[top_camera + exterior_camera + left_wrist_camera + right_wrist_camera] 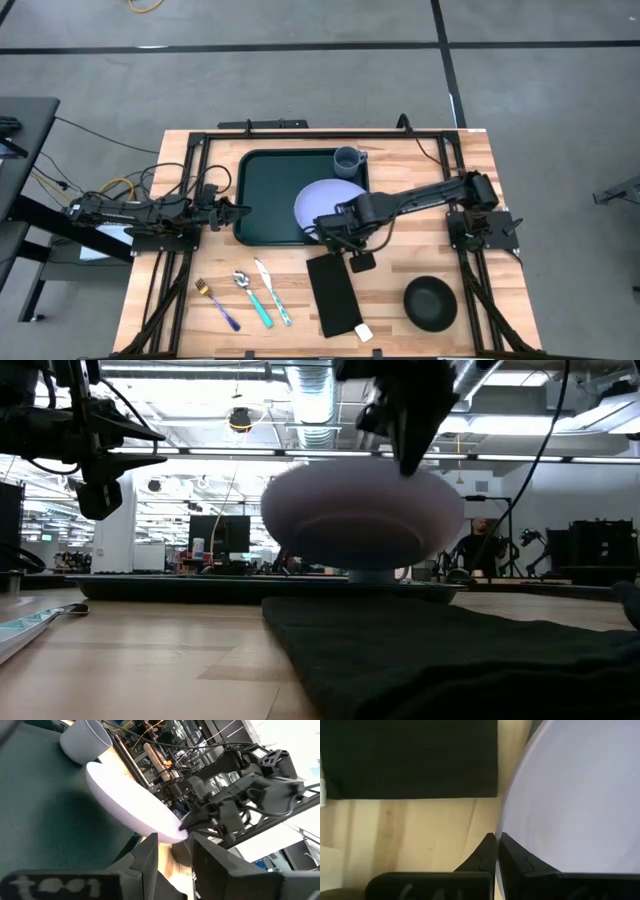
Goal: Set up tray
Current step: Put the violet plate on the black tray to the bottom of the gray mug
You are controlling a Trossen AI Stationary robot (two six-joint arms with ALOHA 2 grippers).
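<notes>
Tray [270,200] flat, long axis approx. left-right; right gripper [322,228] pinched on plate [325,200] rim, left gripper [228,211] parted in the air well above tray's edge, not touching.

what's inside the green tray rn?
In the tray: a grey cup at its far right corner; in the air above the tray, a lavender plate, tilted, rim pinched in the right gripper's shut jaws. Tray floor beneath the plate is covered. The rest looks bare.
</notes>
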